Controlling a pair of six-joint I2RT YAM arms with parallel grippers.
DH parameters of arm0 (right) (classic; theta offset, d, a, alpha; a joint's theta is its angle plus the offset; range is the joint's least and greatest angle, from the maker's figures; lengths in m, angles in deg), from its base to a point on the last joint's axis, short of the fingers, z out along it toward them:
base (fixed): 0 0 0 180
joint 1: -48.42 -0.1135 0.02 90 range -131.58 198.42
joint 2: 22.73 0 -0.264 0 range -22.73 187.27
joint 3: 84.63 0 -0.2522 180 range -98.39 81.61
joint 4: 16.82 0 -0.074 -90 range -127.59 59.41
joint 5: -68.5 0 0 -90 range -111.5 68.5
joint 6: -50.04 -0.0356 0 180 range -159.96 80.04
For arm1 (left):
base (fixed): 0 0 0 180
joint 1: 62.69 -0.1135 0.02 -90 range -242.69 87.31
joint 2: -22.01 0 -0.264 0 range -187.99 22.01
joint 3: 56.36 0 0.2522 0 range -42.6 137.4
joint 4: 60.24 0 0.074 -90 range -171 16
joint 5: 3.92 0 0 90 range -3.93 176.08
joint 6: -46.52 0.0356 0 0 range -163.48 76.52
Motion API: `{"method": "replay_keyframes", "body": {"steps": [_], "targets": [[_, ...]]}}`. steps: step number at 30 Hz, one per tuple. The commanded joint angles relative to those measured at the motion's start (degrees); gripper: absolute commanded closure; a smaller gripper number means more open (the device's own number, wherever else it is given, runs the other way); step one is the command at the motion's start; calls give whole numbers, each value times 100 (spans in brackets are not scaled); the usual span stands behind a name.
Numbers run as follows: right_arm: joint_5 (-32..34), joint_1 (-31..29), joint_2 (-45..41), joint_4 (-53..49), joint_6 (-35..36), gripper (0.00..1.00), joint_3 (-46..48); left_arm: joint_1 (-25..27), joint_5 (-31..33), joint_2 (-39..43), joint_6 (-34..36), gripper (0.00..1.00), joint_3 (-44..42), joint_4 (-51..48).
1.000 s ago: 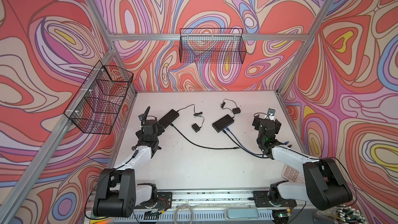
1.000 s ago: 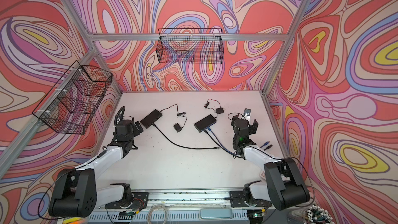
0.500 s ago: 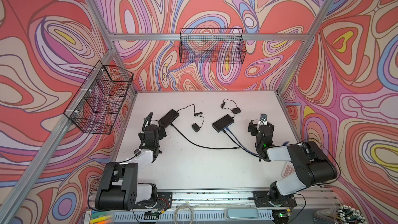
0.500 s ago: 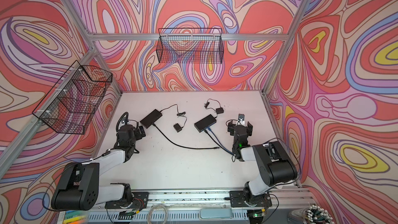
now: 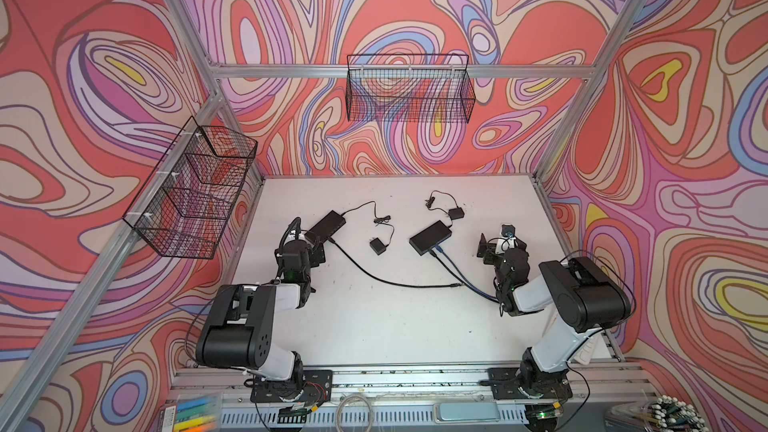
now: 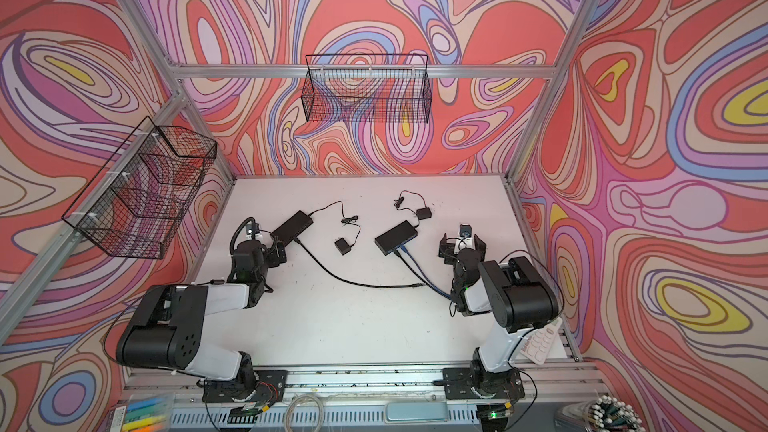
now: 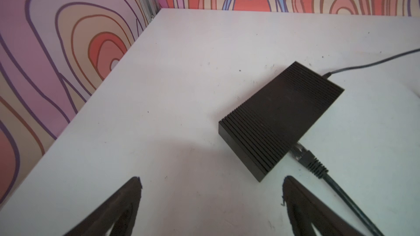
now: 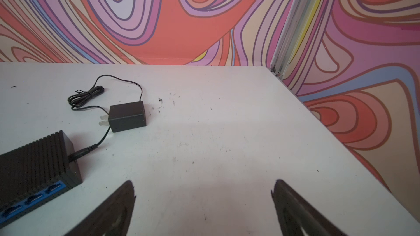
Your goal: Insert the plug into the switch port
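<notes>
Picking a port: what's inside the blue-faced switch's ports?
A black cable and blue cable plug into the switch. Three end ports in the right wrist view look empty, the rest hidden.

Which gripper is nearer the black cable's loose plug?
Right. The right gripper hangs open beyond the plug, to its right; the left gripper is much farther off, beside the left switch.

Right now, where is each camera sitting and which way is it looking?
Top views: high above the front, looking down at the table; left arm and right arm show whole.
Left wrist: on the left arm, facing the left black box; open left gripper tips show.
Right wrist: on the right arm, facing the back corner, right black box and charger; open right gripper tips show.
Shared: top views show both boxes; each wrist view one.
</notes>
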Motion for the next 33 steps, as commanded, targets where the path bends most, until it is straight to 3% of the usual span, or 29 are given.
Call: {"method": "replay_keyframes", "body": {"steps": [1, 11, 15, 27, 33], "targets": [[-82, 28, -6, -47, -17, 2, -125, 29, -36, -141, 214, 0, -169, 993], [-105, 291, -49, -1200, -359, 2, -671, 222, -295, -136, 549, 0, -407, 1453], [-39, 303, -58, -1083, -335, 2, -621, 207, -150, -142, 491, 0, -223, 1093], [-100, 302, -26, -1263, -379, 2, -725, 211, -149, -149, 491, 0, -266, 1201], [-466, 476, -62, -1466, -466, 2, -788, 206, -159, -146, 513, 0, -254, 1182]]}}
